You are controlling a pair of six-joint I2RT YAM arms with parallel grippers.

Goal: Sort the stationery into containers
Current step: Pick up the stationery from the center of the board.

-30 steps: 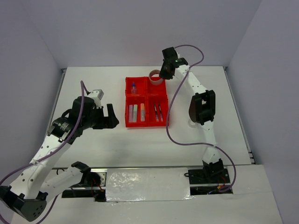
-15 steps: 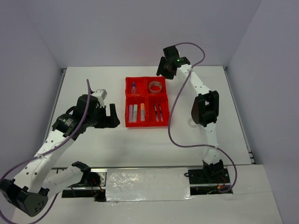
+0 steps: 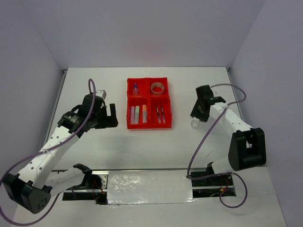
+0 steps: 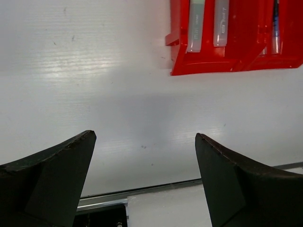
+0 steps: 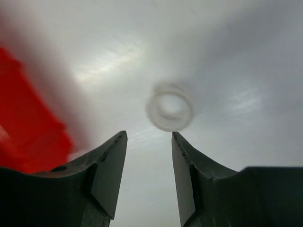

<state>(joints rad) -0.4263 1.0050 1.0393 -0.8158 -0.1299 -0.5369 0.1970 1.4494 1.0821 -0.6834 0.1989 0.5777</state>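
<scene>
Your table (image 3: 94, 85) carries the red tray (image 3: 149, 127) at its middle. In it, the tape roll (image 3: 158, 87) sits far right, three sticks (image 3: 138, 114) near left, two pens (image 3: 160, 113) near right, and the small bottle (image 3: 135, 88) far left. The white ring (image 3: 195, 124) lies on the table right of the tray, apart from it. Your right gripper (image 5: 149, 136) points down near the ring, jaws partly apart and empty. Your left gripper (image 4: 144, 137) hovers left of the tray, spread wide and empty.

1. Top cam: high up at the near edge, looking down over the whole tabletop (image 3: 142, 146).
2. Left wrist: low and close, shares the red tray (image 4: 213, 66) corner with top.
3. Right wrist: closer still, blurry, shares the white ring (image 5: 152, 109).
</scene>
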